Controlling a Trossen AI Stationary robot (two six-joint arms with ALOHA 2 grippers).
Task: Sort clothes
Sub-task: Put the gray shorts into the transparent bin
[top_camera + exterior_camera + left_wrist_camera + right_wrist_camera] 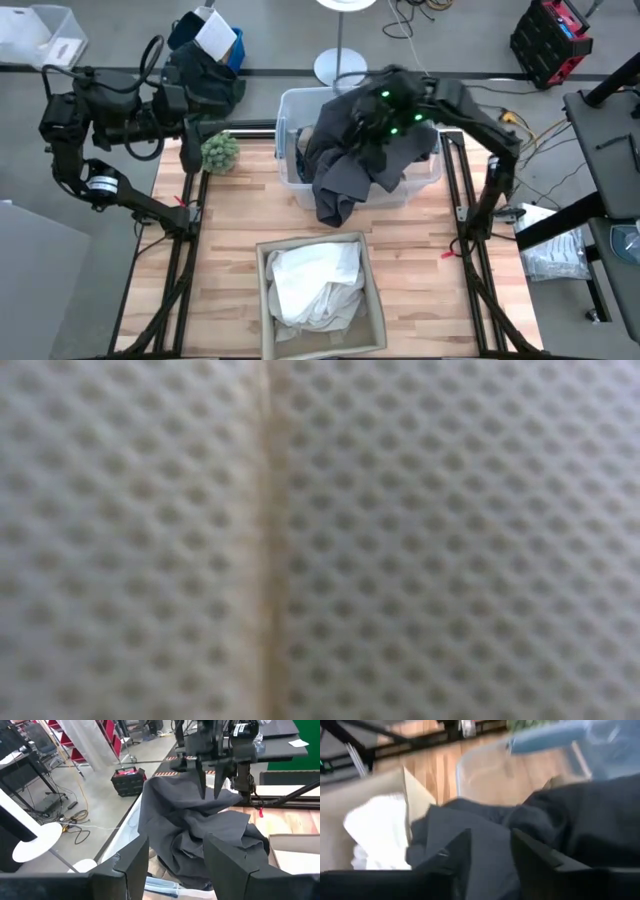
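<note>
A dark grey garment is heaped over the clear plastic bin at the table's far middle. One end hangs over the bin's near wall onto the table. My right gripper points down right over the top of this garment, its fingers a little apart. In the right wrist view the dark cloth lies below the fingers. A blue-striped piece shows low in the bin. White clothes lie in the beige box. My left gripper waits open and empty at the far left. My right gripper stands with its fingers pointing down at the garment's raised top fold. I cannot tell whether they touch the cloth.
A green fuzzy plant ball sits at the far left corner beside my left gripper. A dark bag with a white paper lies beyond the table's far edge. Bare wood lies left and right of the beige box. The low view is filled by a dimpled beige surface.
</note>
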